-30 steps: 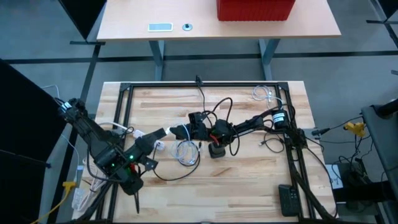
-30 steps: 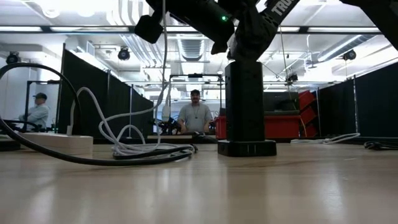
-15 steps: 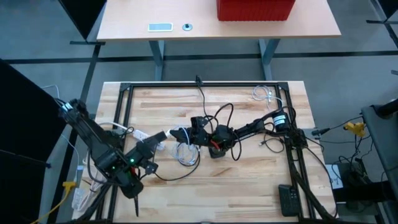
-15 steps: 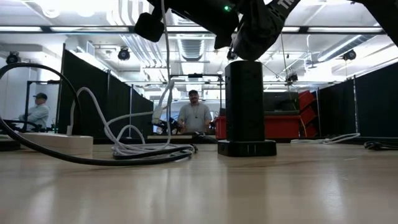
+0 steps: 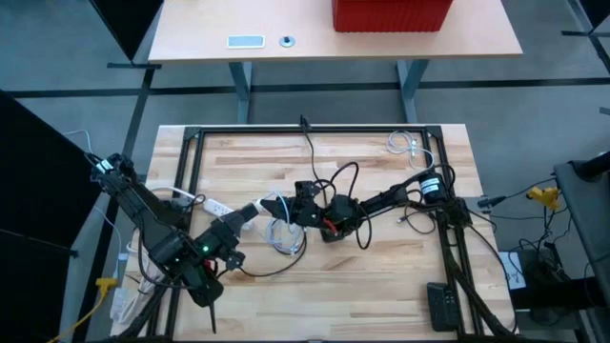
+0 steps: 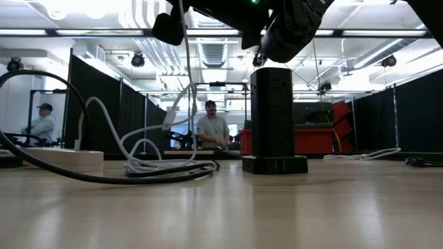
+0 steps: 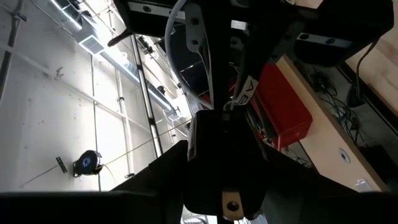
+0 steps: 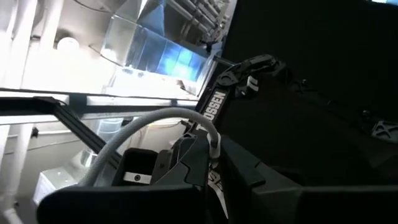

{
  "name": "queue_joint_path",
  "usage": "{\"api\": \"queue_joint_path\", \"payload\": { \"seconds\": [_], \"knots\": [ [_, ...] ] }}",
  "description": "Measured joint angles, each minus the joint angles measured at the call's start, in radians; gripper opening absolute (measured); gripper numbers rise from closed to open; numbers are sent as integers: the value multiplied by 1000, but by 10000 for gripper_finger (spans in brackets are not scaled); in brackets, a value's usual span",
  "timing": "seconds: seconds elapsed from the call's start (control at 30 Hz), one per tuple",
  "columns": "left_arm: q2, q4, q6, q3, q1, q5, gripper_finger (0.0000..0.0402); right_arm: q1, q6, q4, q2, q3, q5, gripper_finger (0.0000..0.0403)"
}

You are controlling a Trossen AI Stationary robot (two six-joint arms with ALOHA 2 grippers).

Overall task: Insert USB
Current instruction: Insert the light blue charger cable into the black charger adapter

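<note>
Right claw [image 5: 303, 202] by black tower [image 5: 330, 229], shut on white cable [image 5: 278, 205], left claw [image 5: 250, 211] gripping it, "TROSSEN" partly readable.

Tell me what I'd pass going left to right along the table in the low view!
White power strip → white cable coil → black tower → dark cable at the far right.

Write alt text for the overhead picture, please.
Two dark robot arms meet mid-table over a black power tower; the left gripper holds a white cable toward it. A white coil lies beside it.
</note>
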Motion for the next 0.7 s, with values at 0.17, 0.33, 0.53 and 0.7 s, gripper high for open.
{"api": "queue_joint_path", "payload": {
  "seconds": [0.17, 0.33, 0.53, 0.7],
  "knots": [
    [0, 0, 0, 0, 0, -1, 150, 12, -10, -4, -2, 0, 18, 12],
    [0, 1, 0, 0, 0, 4, 150, 21, -10, -8, -2, -1, 15, 12],
    [-1, 1, -4, -1, 0, 2, 149, 25, -16, -6, -2, 0, 15, 12],
    [-1, 1, -8, -1, 0, -2, 149, 29, -31, -6, -2, 4, 15, 12]
  ]
}}
